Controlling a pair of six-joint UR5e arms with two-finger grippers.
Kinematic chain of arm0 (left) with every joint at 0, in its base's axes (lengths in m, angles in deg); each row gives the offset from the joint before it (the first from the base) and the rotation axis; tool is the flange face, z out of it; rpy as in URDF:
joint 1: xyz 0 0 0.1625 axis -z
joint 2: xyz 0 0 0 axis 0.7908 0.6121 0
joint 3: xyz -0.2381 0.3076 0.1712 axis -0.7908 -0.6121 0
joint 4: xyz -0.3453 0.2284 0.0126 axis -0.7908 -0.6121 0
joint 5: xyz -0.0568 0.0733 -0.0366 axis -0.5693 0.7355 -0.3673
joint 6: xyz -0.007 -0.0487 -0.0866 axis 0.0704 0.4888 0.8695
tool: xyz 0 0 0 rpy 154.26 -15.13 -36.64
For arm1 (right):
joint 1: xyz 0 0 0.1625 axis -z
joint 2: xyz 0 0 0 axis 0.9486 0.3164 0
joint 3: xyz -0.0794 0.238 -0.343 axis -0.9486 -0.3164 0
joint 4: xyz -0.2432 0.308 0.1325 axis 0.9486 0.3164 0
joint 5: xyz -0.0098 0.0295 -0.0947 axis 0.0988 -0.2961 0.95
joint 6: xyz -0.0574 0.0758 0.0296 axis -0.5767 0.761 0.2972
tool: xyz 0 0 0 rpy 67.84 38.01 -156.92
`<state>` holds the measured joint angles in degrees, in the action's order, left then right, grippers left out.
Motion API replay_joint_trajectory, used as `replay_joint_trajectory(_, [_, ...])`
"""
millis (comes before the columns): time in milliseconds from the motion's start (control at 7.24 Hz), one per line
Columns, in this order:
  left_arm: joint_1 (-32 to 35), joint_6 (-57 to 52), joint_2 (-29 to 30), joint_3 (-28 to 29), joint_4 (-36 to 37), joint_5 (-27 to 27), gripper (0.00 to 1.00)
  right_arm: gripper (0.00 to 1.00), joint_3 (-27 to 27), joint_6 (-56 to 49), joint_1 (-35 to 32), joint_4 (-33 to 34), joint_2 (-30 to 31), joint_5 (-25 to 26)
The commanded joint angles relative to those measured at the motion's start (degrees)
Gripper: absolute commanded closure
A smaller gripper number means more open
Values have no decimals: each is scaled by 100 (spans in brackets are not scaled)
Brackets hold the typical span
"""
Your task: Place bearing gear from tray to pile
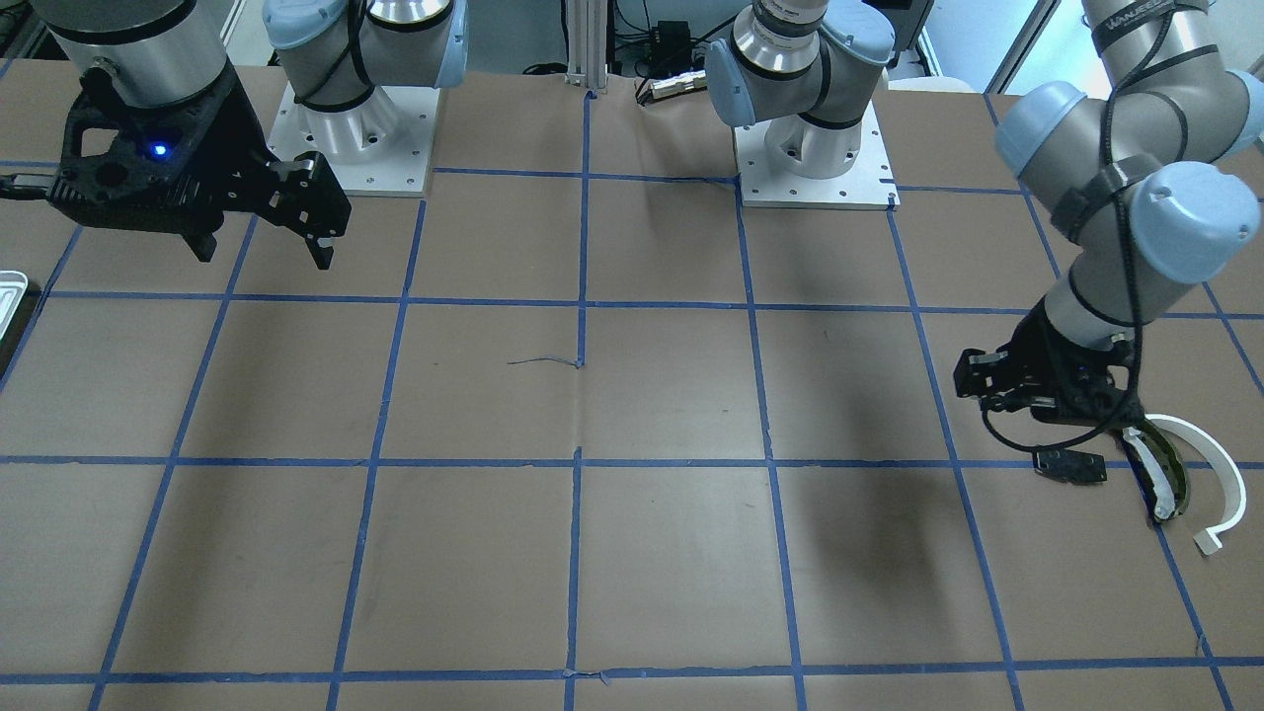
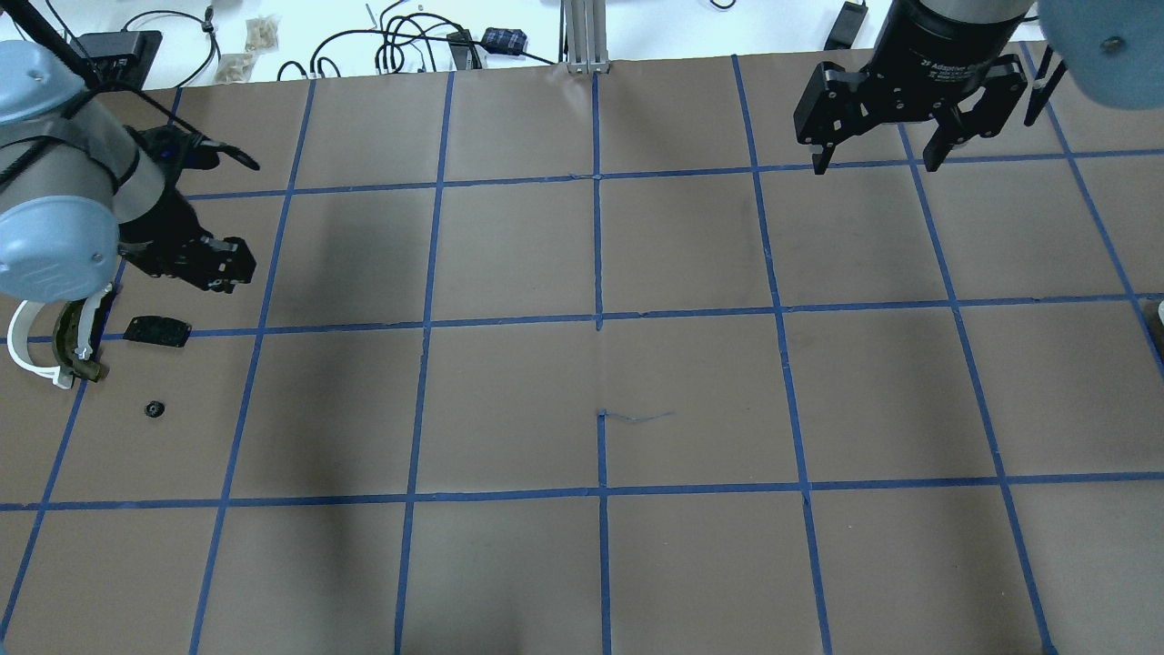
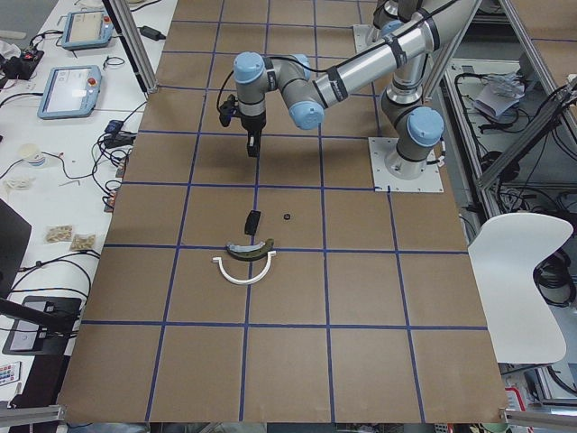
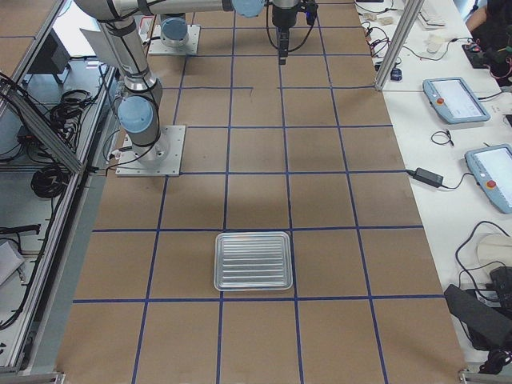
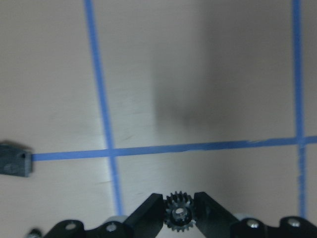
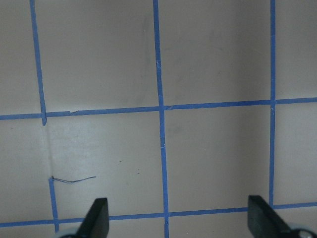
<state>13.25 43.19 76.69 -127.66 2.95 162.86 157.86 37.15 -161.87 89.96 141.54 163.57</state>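
Note:
My left gripper (image 5: 179, 201) is shut on a small black toothed bearing gear (image 5: 179, 216), held above the brown table. In the overhead view the left gripper (image 2: 225, 266) hovers just beyond the pile: a white half-ring arc (image 2: 22, 350), a dark olive curved piece (image 2: 69, 350) and a flat black plate (image 2: 156, 330). The pile also shows in the front-facing view (image 1: 1210, 459). The silvery tray (image 4: 253, 261) lies empty at the table's other end. My right gripper (image 2: 878, 162) is open and empty, high over the far side; its fingertips (image 6: 99, 214) stand wide apart.
A small black round part (image 2: 155, 408) lies on the table near the pile. Blue tape lines divide the brown table (image 2: 600, 382) into squares. The arm bases (image 1: 810, 148) stand at the robot's edge. Cables and pendants lie past the operators' edge.

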Motion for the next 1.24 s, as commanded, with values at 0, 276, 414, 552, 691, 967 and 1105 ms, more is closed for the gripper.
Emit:
replay_joint_trajectory(0, [-1238, -879, 106, -348, 185, 5, 91, 0, 0, 7, -3, -7, 0, 0])
replay_joint_trajectory(276, [-1295, -1231, 509, -429, 869, -4, 91, 0, 0, 25, -3, -7, 9, 0])
replay_joint_trajectory(414, [-1304, -1249, 685, -499, 1107, -143, 91, 0, 0, 34, -3, -7, 9, 0])
replay_joint_trajectory(552, [-1338, -1188, 835, -526, 1414, -101, 91, 0, 0, 43, -3, -7, 0, 0])
replay_joint_trajectory(691, [-1582, -1231, 967, -517, 1426, -127, 91, 0, 0, 43, -3, -7, 9, 0])
replay_joint_trajectory(967, [-1769, -1197, 1109, -535, 1435, -136, 86, 0, 9, 43, -3, -16, 9, 0])
replay_joint_trajectory(1105, [-1769, -1162, 1100, -665, 1435, -162, 82, 0, 9, 51, -3, -16, 9, -9])
